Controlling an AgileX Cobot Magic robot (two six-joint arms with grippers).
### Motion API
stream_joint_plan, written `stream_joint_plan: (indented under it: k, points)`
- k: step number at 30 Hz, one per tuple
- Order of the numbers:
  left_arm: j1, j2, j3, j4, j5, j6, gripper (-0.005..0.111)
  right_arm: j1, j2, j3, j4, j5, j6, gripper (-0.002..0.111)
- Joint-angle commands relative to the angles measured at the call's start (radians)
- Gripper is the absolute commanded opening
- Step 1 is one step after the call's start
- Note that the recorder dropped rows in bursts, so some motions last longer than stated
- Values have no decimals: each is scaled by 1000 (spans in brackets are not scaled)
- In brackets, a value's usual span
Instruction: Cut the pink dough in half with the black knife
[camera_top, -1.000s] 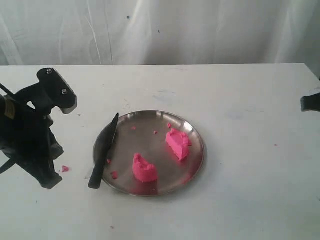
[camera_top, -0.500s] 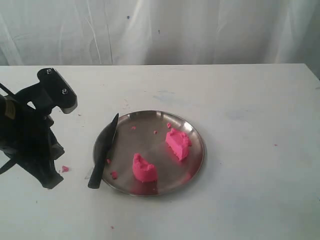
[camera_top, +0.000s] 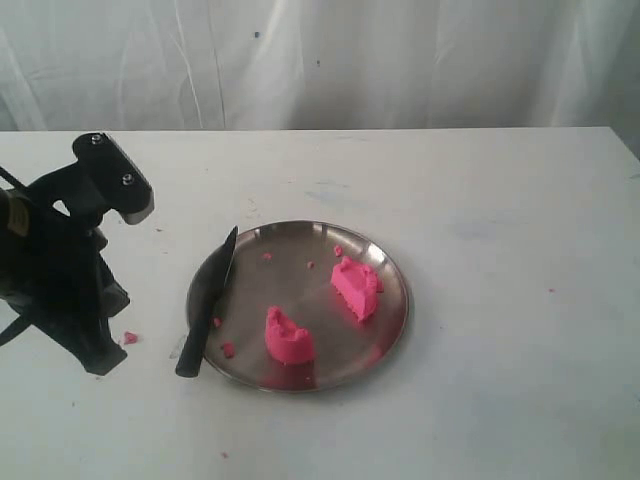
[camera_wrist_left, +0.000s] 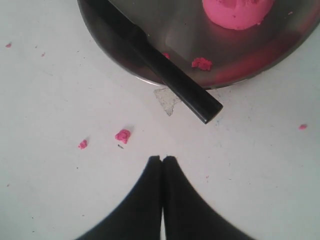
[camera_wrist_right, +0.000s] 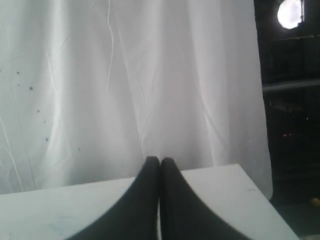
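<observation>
White worktop (camera_top: 500, 380), curtain (camera_top: 400, 60) behind. Dough (camera_top: 355, 287) in two chunks on plate (camera_top: 300, 280), frame centre; knife (camera_top: 207, 305) lies free across plate's left rim. Left hand (camera_wrist_left: 162, 159) together, empty, near handle. Right hand (camera_wrist_right: 160, 161) together, empty, aimed at curtain. Cut looks done; next: only retreat needed.

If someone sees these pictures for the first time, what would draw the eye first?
The pink dough stands out first: two bright chunks lying apart on the steel plate in the middle of the table. Next comes the black knife, resting across the plate's left rim with its handle end over the table. The left end effector is shut and holds nothing, over the table near that handle.
</observation>
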Motion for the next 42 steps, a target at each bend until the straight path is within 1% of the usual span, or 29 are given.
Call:
stream_joint_plan:
  k: [1,3,5,10,12,14,18,20,23,25,28,42]
  points:
    - [1,-7,2,-9,-5,-10,0,-1,-4,72,165,75,-5,0]
    - [1,-7,2,-9,-7,-10,0,-1,-4,108,251,150,-3,0]
    - [1,-7,2,-9,-7,-10,0,-1,-4,159,244,197,-7,0]
    - [1,-7,2,-9,-7,-10,0,-1,-4,354,199,131,-39,0]
    - [1,-7,0,-8,-3,-10,0,-5,-4,354,116,43,-119,0]
    - [1,-7,0,-8,-12,-10,0,-21,-4,354,99,17,-159,0]
    - [1,-7,0,-8,-20,-10,0,-73,-4,354,207,17,-437,0]
    - [1,-7,0,-8,-22,-10,0,-112,-4,354,272,17,-531,0]
    - [1,-7,0,-8,-22,-10,0,-161,-4,354,270,17,-525,0]
    - [1,-7,0,-8,-22,-10,0,-177,-4,354,267,7,-523,0]
    - [1,-7,0,-8,-22,-10,0,-180,-4,354,302,-30,-521,0]
    - [1,-7,0,-8,-22,-10,0,-180,-4,354,300,-24,-521,0]
